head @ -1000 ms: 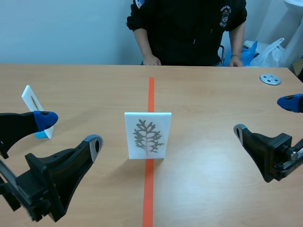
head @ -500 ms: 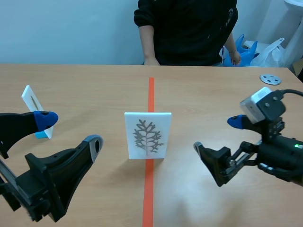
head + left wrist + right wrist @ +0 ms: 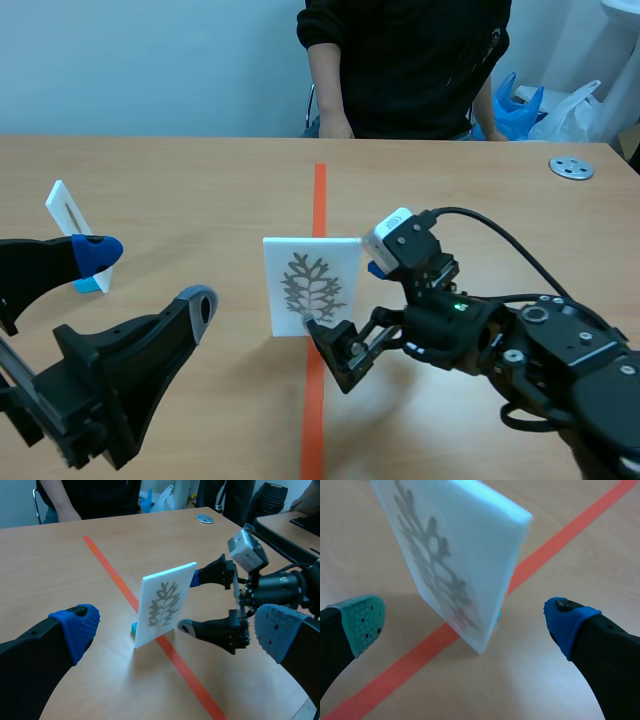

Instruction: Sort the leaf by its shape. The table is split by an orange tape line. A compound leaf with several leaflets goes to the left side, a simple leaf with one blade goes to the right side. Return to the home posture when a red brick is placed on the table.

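Note:
A white card [image 3: 312, 285] printed with a grey compound leaf of several leaflets stands upright on the orange tape line [image 3: 319, 195]. My right gripper [image 3: 354, 308] has come in from the right and is open. Its fingers lie on either side of the card's right edge without touching it. In the right wrist view the card [image 3: 450, 555] rises between the pads of the right gripper [image 3: 465, 619]. My left gripper [image 3: 145, 280] hangs open low at the left, well short of the card. From the left wrist, the card [image 3: 165, 602] is ahead of the left gripper [image 3: 176, 627], with the right gripper [image 3: 202, 602] beside it.
A second white card [image 3: 70, 222], showing a narrow single blade, stands on a blue foot at the far left. A person in black [image 3: 405, 60] sits across the table. A metal disc [image 3: 571, 168] lies at the back right.
The right arm has swung in from the right edge to the card, and its open fingers now flank it. The left arm has not moved. The person shifted slightly.

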You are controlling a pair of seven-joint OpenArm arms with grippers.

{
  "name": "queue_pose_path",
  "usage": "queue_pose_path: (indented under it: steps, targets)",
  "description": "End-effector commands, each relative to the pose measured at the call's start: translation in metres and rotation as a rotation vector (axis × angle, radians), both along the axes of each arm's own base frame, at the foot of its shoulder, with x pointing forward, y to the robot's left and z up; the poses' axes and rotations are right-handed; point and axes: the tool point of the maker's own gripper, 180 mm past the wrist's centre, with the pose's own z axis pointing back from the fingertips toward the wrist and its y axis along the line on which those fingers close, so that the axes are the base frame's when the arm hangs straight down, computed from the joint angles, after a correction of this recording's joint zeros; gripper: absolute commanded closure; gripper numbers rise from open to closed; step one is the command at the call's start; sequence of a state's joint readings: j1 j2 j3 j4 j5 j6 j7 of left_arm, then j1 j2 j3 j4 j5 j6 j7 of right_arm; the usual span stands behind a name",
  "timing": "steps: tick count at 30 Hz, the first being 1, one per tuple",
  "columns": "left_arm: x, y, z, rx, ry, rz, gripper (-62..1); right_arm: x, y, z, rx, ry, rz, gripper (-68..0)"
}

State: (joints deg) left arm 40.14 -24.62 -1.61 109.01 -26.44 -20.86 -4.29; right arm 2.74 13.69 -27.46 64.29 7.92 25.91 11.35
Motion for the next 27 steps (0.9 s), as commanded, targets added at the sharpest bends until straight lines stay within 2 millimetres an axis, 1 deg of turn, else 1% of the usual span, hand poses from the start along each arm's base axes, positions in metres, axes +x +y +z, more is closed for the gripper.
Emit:
queue_pose_path:
  steps: [1,4,7,8,12,17,19,22,25,27]
  targets:
    - [0.002,0.001,0.005,-0.012,-0.018,0.005,-62.3,0.012,0.007,0.014,0.023,-0.047,-0.001,-67.9]
    - [0.002,0.001,0.005,-0.012,-0.018,0.005,-62.3,0.015,0.02,0.011,0.027,-0.044,0.01,-67.9]
    - [0.002,0.001,0.005,-0.012,-0.018,0.005,-62.3,0.014,0.03,0.007,0.022,-0.039,0.03,-67.9]
    - [0.002,0.001,0.005,-0.012,-0.018,0.005,-62.3,0.014,0.033,0.007,0.02,-0.042,0.031,-66.1]
    - [0.002,0.001,0.005,-0.012,-0.018,0.005,-62.3,0.014,0.034,0.006,0.014,-0.047,0.031,-55.7]
    - [0.002,0.001,0.005,-0.012,-0.018,0.005,-62.3,0.014,0.034,0.006,0.014,-0.049,0.031,-40.1]
    - [0.002,0.001,0.005,-0.012,-0.018,0.005,-62.3,0.014,0.034,0.007,0.016,-0.049,0.031,-35.8]
    - [0.002,0.001,0.005,-0.012,-0.018,0.005,-62.3,0.014,0.034,0.006,0.015,-0.049,0.031,-31.2]
    - [0.002,0.001,0.005,-0.012,-0.018,0.005,-62.3,0.013,0.034,0.006,0.015,-0.046,0.031,-22.6]
    - [0.002,0.001,0.005,-0.012,-0.018,0.005,-62.3,0.012,0.034,0.005,0.015,-0.043,0.032,-18.2]
